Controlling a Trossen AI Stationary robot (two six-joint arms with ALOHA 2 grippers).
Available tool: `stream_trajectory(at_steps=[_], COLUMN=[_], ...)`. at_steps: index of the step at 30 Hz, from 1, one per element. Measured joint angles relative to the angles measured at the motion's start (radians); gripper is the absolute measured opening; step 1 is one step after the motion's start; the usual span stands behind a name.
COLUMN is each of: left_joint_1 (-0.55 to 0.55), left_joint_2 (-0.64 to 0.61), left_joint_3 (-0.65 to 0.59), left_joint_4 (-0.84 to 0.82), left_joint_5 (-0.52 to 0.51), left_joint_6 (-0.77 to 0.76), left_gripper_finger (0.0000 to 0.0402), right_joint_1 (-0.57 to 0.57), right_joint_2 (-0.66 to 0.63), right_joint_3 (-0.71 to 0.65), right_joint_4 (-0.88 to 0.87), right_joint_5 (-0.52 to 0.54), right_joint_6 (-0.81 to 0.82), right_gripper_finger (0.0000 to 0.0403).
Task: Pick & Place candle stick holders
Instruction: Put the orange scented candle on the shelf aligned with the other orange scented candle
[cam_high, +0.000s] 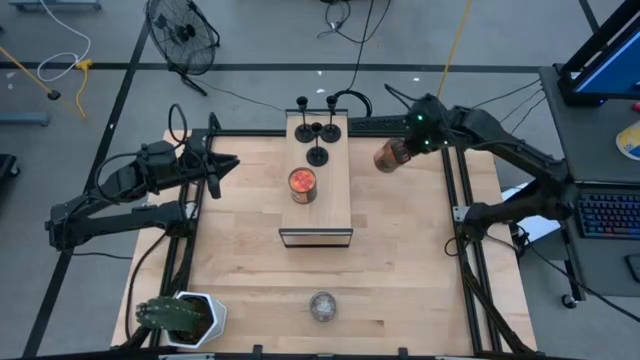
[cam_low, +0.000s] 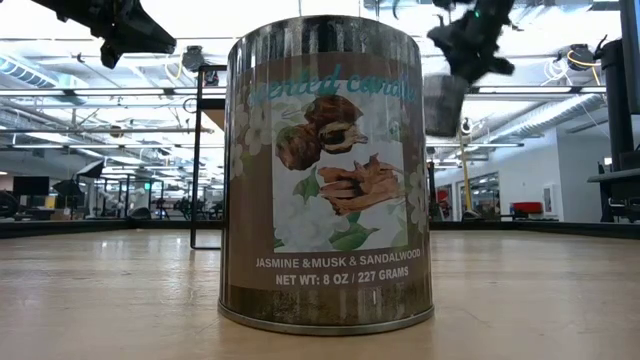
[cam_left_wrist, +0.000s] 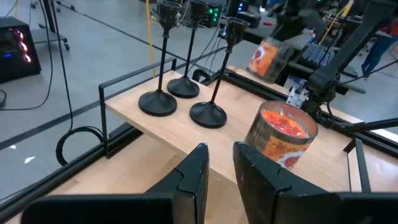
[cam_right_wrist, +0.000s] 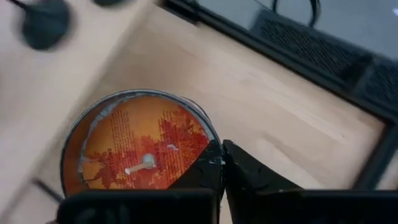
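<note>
Three black candle stick holders (cam_high: 318, 152) (cam_left_wrist: 208, 114) stand on their disc bases at the far end of a raised wooden shelf (cam_high: 330, 212). A tin with an orange-red top (cam_high: 302, 184) (cam_left_wrist: 281, 134) stands on the shelf nearer me. My right gripper (cam_high: 407, 147) (cam_right_wrist: 222, 155) is shut on a second orange-topped tin (cam_high: 390, 156) (cam_low: 445, 103), held in the air right of the shelf. My left gripper (cam_high: 232, 163) (cam_left_wrist: 221, 165) hovers left of the shelf, open with a narrow gap and nothing in it, pointing at the holders. My right gripper pinches the tin's rim (cam_right_wrist: 208, 152) at one spot on its wall, one finger over the orange inside and the other finger (cam_right_wrist: 249, 177) outside. The fingers slant down from above. The tin hangs tilted below them, lifted clear of table and shelf.
A large brown scented-candle tin (cam_low: 328, 170) with a shiny silver top (cam_high: 322, 306) stands near the table's front edge, filling the low view. A potted cactus in a white pot (cam_high: 185, 318) sits at the front left corner. Black frame rails (cam_high: 452, 200) line the table sides.
</note>
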Motion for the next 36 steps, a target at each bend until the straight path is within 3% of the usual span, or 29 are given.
stream_trajectory(at_steps=[16, 25, 36], left_joint_1=[0.0, -0.001, -0.001], left_joint_2=[0.0, 0.0, 0.0], left_joint_3=[0.0, 0.0, 0.0], left_joint_4=[-0.022, -0.024, -0.025], left_joint_5=[0.001, 0.035, 0.082], left_joint_6=[0.001, 0.016, 0.013], left_gripper_finger=[0.0081, 0.0081, 0.0081], right_joint_1=[0.336, 0.386, 0.388], right_joint_2=[0.278, 0.437, 0.535], right_joint_3=[0.308, 0.493, 0.532], right_joint_4=[-0.05, -0.139, -0.092], right_joint_5=[-0.009, 0.001, 0.02], right_joint_6=[-0.011, -0.067, -0.056], right_gripper_finger=[0.0, 0.0, 0.0])
